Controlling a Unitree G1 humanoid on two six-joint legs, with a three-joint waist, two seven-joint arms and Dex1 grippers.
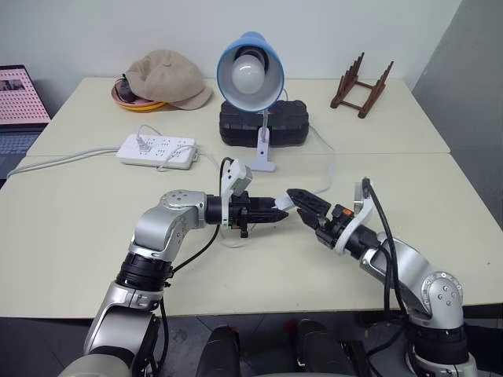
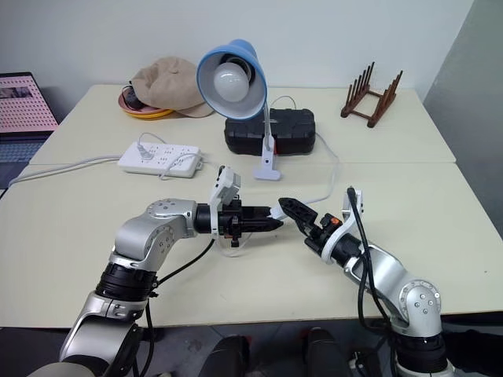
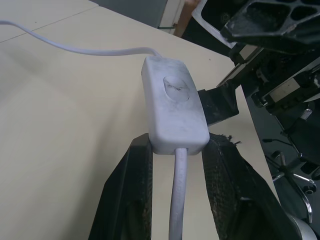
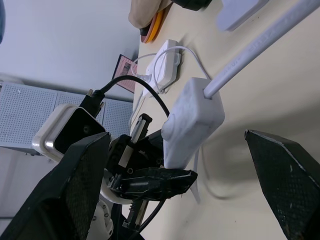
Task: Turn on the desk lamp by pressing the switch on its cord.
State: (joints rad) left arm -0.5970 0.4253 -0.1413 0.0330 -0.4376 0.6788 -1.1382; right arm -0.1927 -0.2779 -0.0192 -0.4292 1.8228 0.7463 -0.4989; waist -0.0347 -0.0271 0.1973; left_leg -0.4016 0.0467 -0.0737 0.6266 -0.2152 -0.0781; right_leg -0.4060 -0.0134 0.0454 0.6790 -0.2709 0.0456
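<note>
The desk lamp [image 1: 250, 71], blue shade and white bulb, stands clipped at the back of the table and faces me; its bulb looks unlit. Its thin white cord [image 3: 75, 47] runs across the table to the switch [image 3: 172, 102], a small white oblong with an oval rocker. My left gripper [image 1: 277, 212] is shut on the near end of the switch and holds it level above the table. My right gripper [image 1: 297, 207] is open right at the far end of the switch [image 4: 192, 120], one finger on each side of it, not touching.
A white power strip [image 1: 157, 149] lies at the back left with its cable trailing left. Behind the lamp sits a black case [image 1: 263, 124]. A tan cap [image 1: 169, 78] rests on a bowl at the far left, and a wooden rack [image 1: 361, 86] stands far right.
</note>
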